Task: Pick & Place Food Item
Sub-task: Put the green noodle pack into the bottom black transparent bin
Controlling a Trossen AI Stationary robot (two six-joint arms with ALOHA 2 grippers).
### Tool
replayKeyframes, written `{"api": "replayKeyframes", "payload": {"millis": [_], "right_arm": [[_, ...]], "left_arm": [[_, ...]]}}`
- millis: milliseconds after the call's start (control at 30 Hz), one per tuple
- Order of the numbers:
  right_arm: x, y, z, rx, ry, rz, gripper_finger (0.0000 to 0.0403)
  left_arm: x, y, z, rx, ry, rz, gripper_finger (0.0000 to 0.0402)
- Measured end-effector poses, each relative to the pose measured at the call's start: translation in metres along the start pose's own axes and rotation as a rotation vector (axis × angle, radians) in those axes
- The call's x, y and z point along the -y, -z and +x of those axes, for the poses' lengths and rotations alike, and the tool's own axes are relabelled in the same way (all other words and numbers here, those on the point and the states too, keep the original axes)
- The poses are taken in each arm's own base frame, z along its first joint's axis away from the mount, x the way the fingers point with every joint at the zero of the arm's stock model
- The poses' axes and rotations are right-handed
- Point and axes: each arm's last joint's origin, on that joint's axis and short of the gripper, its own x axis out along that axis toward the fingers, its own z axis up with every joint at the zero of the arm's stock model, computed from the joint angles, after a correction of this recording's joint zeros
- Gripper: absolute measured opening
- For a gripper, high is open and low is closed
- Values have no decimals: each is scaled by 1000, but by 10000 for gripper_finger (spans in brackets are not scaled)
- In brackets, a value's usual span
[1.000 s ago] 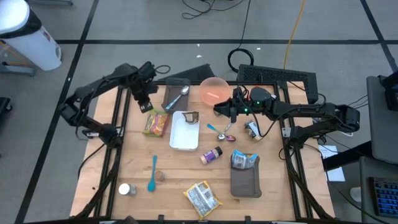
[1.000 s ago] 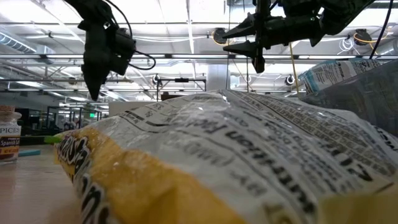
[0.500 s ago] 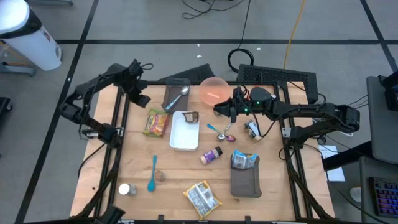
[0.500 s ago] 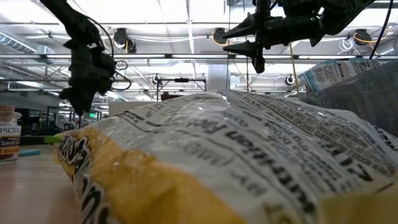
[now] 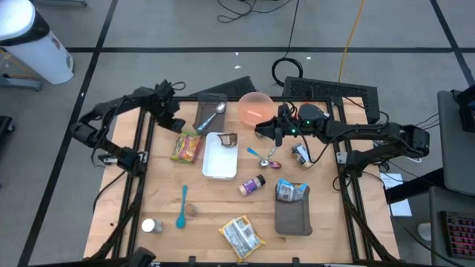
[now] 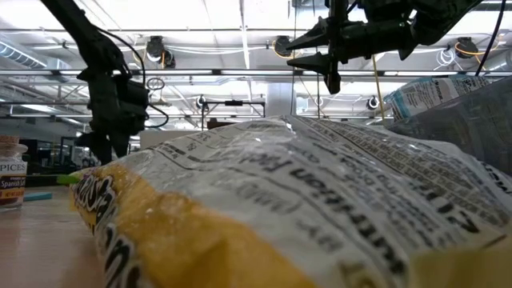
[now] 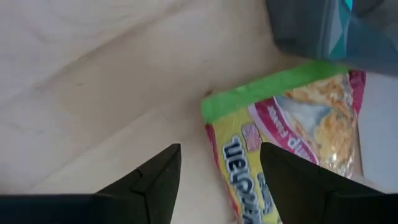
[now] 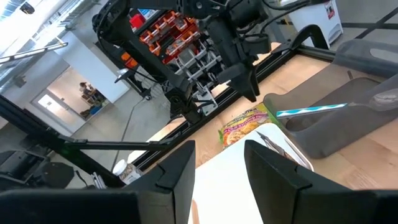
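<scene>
The noodle pack (image 5: 186, 146) is lying flat on the table (image 5: 208, 200), just below the left gripper (image 5: 172, 123), which is seen spread open and empty. The left arm is bent over the table's back-left corner. One right gripper (image 5: 269, 130) is parked mid-air, part open, empty.

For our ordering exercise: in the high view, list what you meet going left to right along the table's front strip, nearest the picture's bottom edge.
Small white-lidded jar → blue spatula → yellow-and-white snack bag → dark grey tray.
</scene>
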Motion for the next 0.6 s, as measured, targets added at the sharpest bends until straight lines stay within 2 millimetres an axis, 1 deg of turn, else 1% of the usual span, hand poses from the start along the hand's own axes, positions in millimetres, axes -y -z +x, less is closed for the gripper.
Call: {"api": "replayKeyframes", "payload": {"millis": [133,300,600], "right_arm": [[0,0,0,1,0,0,130],[0,0,0,0,0,1,130],[0,0,0,1,0,8,130]], "left_arm": [[1,-1,6,33,21,-7,230],[1,3,13,23,24,-6,230],[0,4,18,39,26,-17,230]]}}
